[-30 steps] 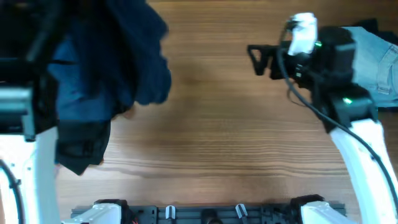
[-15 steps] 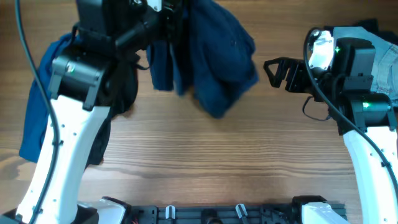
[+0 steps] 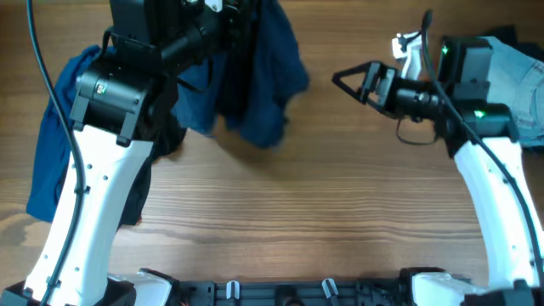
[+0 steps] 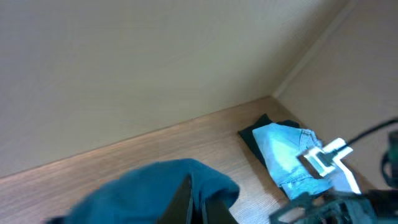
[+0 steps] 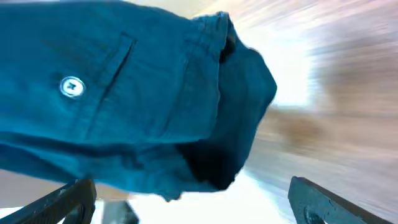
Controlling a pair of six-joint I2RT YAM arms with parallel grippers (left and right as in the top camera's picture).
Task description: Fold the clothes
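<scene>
- The left jaws [image 4: 199, 205] are staying clamped on the navy shorts [image 3: 259, 81], holding them up off the counter [image 3: 297, 204] near its far edge. The bunched cloth is swinging back to the left from where it was hanging half a second ago.
- The right jaws [image 3: 350, 83], spread wide and empty, are moving left toward the hanging shorts and closing the gap, though not yet touching them.
- By my reading, this is setting up a two-handed hold so the shorts can be spread flat. No fold is made yet.
- Counting from the left:
  - one royal-blue garment [image 3: 51, 161] is draping at the left edge;
  - one black garment [image 3: 140, 191] is lying under the left arm;
  - one pair of navy shorts is in the air;
  - one pale denim piece [image 3: 520, 81] is lying far right, with one dark piece [image 3: 501, 34] peeking out behind it.
</scene>
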